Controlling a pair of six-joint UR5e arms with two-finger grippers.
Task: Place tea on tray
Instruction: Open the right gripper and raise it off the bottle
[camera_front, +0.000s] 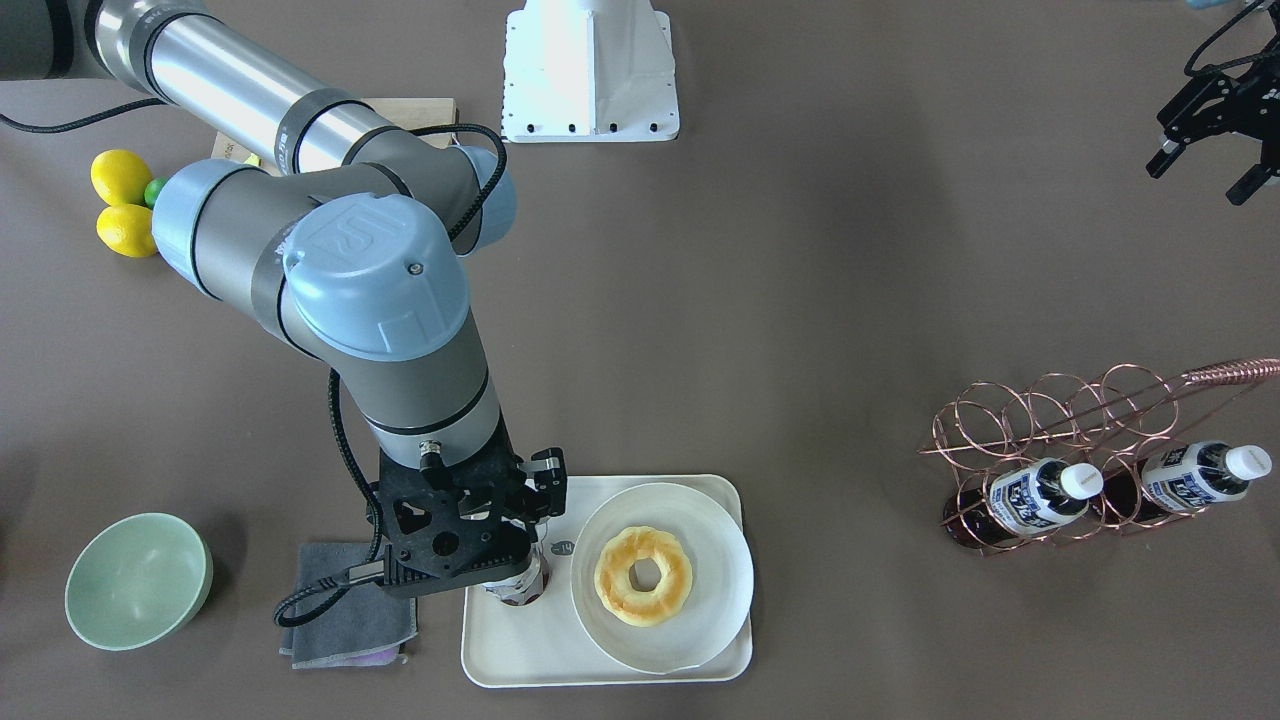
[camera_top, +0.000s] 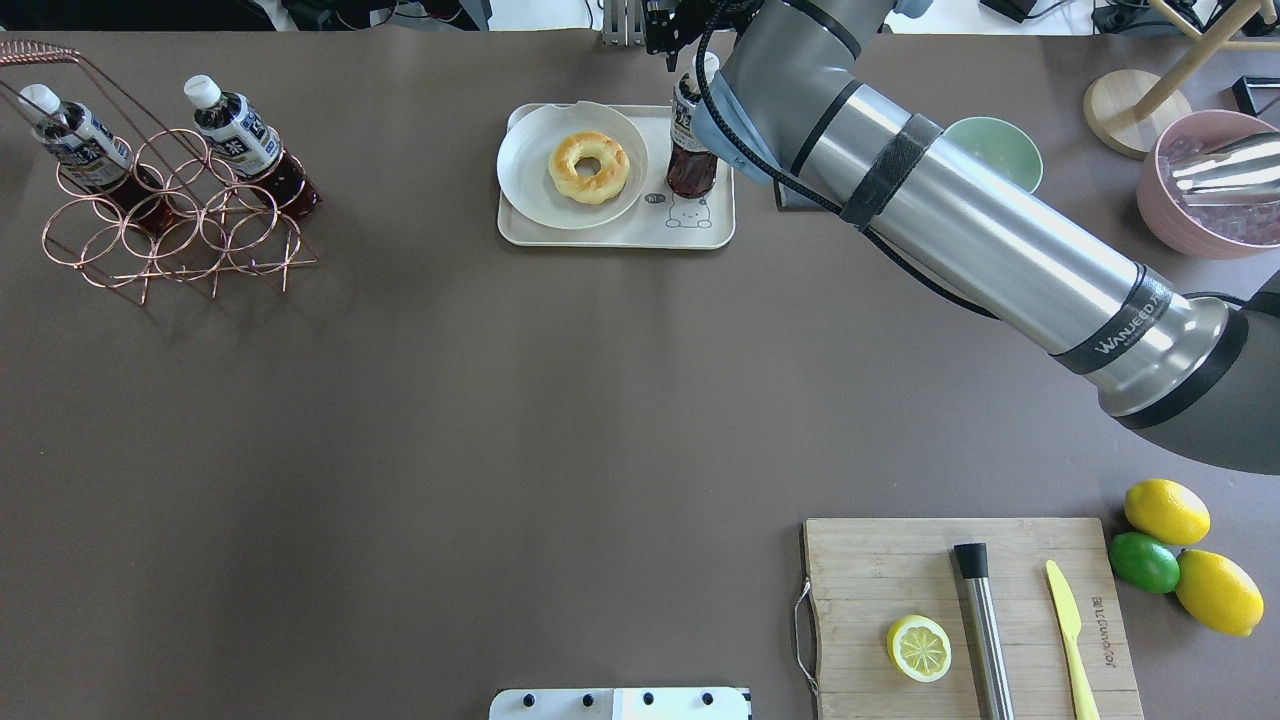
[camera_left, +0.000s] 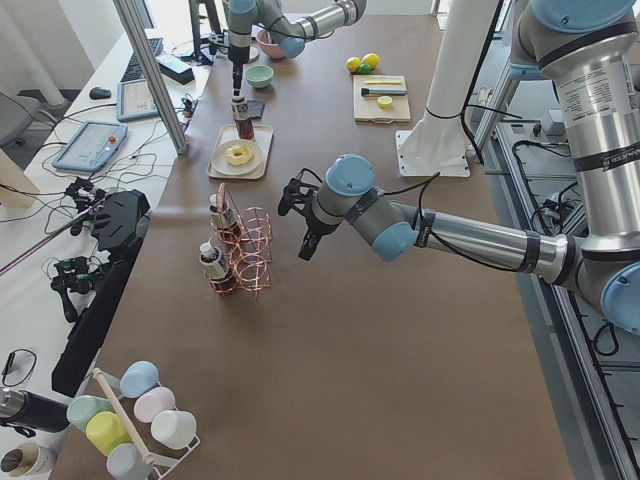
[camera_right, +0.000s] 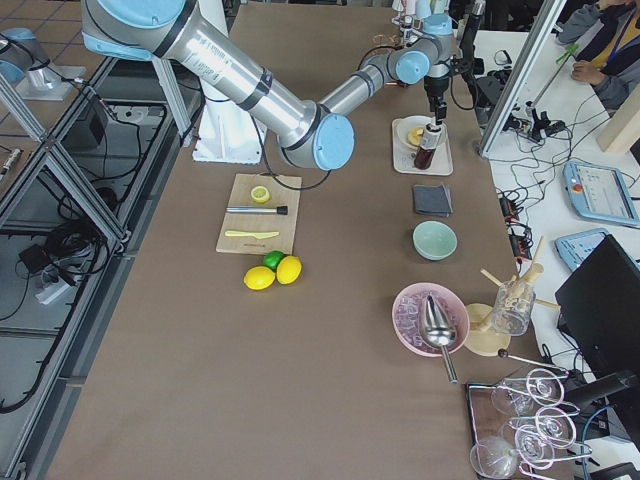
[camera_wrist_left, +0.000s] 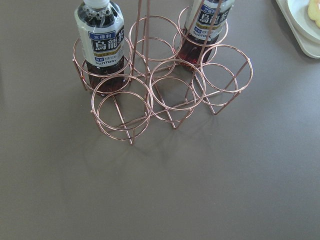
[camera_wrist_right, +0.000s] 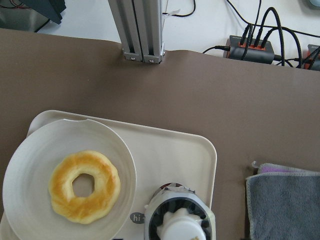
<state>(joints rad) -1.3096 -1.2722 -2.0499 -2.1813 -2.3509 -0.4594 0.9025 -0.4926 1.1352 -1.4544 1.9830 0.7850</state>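
- Currently the tea (camera_top: 690, 150) stands upright on the tray (camera_top: 610, 238), just beside the plate (camera_top: 530, 165).
- Right gripper (camera_front: 500, 560) hangs over its cap (camera_wrist_right: 182, 231); fingers opening.
- Left gripper (camera_front: 1203, 178): fingers spread, empty.

Cream tray (camera_top: 600, 238), reddish-brown tea (camera_top: 690, 170)

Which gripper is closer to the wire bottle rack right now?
Left. The left gripper hangs over bare table on the robot's side of the rack, jaws open. The right gripper is far off, above the bottle on the tray.
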